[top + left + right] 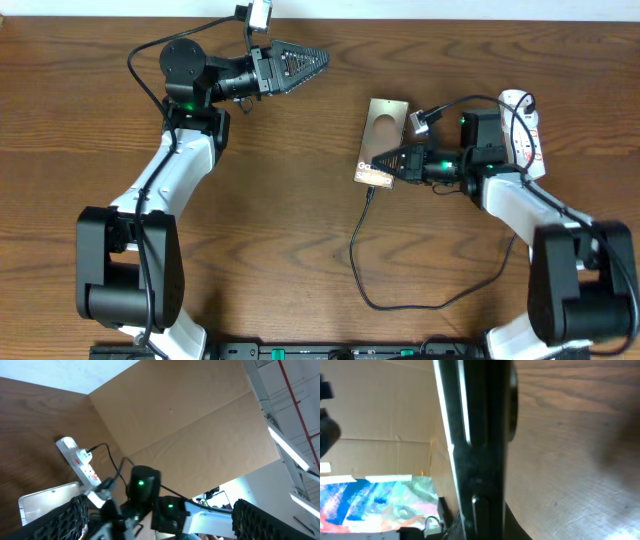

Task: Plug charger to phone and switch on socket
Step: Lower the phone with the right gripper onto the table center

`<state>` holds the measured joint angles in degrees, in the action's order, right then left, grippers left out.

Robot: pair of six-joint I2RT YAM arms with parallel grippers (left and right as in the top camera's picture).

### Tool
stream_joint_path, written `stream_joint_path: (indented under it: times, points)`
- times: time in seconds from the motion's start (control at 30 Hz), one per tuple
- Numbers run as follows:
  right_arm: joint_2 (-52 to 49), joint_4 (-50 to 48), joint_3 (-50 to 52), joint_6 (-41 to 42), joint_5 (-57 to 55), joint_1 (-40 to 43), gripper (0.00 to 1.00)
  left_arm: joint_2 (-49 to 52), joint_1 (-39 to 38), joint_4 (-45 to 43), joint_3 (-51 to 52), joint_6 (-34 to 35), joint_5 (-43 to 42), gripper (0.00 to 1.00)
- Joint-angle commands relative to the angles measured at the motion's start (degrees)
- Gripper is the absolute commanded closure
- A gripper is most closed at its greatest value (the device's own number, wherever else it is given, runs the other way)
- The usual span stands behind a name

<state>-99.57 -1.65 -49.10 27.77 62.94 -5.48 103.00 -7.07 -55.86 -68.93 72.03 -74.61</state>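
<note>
Fingers of R gripper (378, 168) sit over the near end of the phone (386, 118). They're shut on the phone, though the R wrist cam gives only a dark blurred bar. L gripper (318, 58) has its fingers (75, 515) spread wide and empty, well apart from the phone.

Step in hand, I reckon: setting down the phone with the charger (354, 250) plugged in. Its cable comes out just below the R fingertips and loops off behind them. Next calls for lowering the phone to the table and letting go, then the switch on the socket (528, 130) behind the R wrist. Phone is held up off the table, bronze face up.
</note>
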Motion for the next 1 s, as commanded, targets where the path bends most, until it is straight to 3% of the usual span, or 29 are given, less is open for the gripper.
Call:
stream_joint_path:
  times: [0.0,0.43,0.77,0.97]
  points:
    - [-2.58,-2.32,-0.59,-2.16,2.14,0.04,0.99,-0.90,0.20,-0.37,-0.66,-0.39,0.28,0.08]
    - [-15.43,-11.93,-0.61,-2.12,0.81,-5.33,0.99,-0.90,0.20,-0.37,-0.66,-0.39,0.28,0.07]
    - [-19.26,-15.26,-0.61,-2.10,-4.96,-8.37,0.99,-0.90,0.20,-0.37,-0.66,-0.39,0.28,0.07]
    - [-19.61,-15.30,-0.61,-2.12,-8.44,-9.88,0.86,-0.90,0.20,-0.37,-0.66,-0.42,0.28,0.07]
